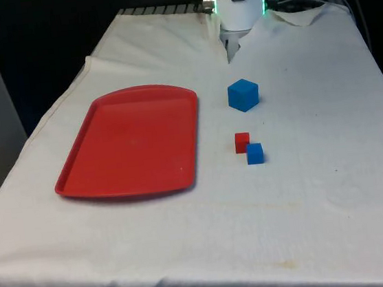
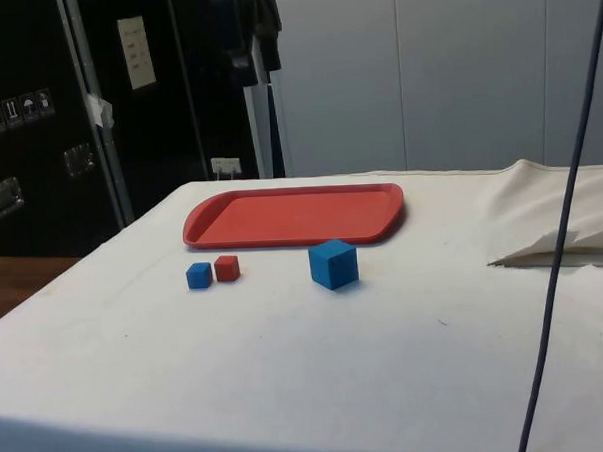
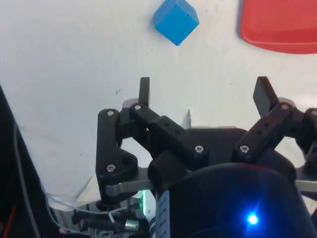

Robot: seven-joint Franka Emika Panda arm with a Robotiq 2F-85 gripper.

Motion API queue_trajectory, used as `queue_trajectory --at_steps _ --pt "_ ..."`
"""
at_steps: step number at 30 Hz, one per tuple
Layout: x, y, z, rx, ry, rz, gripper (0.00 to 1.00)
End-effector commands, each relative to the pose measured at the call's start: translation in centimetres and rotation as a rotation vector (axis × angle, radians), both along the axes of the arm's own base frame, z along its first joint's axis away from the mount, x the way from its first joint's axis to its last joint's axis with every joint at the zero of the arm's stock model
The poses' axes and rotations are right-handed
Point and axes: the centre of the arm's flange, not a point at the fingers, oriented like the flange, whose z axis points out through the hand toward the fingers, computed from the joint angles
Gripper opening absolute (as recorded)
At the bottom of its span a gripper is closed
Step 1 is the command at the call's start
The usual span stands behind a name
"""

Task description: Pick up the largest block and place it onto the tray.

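**The arm has not reached for the big blue block yet**

Nearest the camera in the front view is the white cloth-covered table (image 1: 324,218), soft and a bit wrinkled, with some faint stains.

Going left to right in that view, first comes the flat red plastic tray (image 1: 78,177). It is smooth and shiny, with round corners and a low rim, and nothing is on it. Just past it sit the small red cube (image 1: 242,142) and the small blue cube (image 1: 254,153), which are touching or nearly so. Farther back is the large blue cube (image 1: 243,94), the one to pick up. It has flat, dull faces and sharp edges, and it sits turned a little on the cloth, near the tray but apart from it.

The black two-finger gripper (image 3: 204,94) is wide open and holds nothing. It hangs above the cloth, behind the large blue cube.

This looks like the very first step. Next, I think the gripper needs to move over the large blue cube, turn to line up with its flat sides, and come down around it.
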Motion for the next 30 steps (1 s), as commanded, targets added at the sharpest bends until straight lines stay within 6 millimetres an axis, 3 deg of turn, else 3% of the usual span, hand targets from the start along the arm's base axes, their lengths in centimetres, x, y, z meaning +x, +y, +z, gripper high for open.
queue_trajectory --at_steps 1,20,30 --pt "-0.2 0.0 -0.2 -0.011 -0.022 -0.006 1.00" --pt "-2.3 -0.1 -4.1 -0.001 -0.084 -0.023 1.00" --pt "-4.2 -0.1 -7.4 0.005 -0.102 -0.030 1.00"
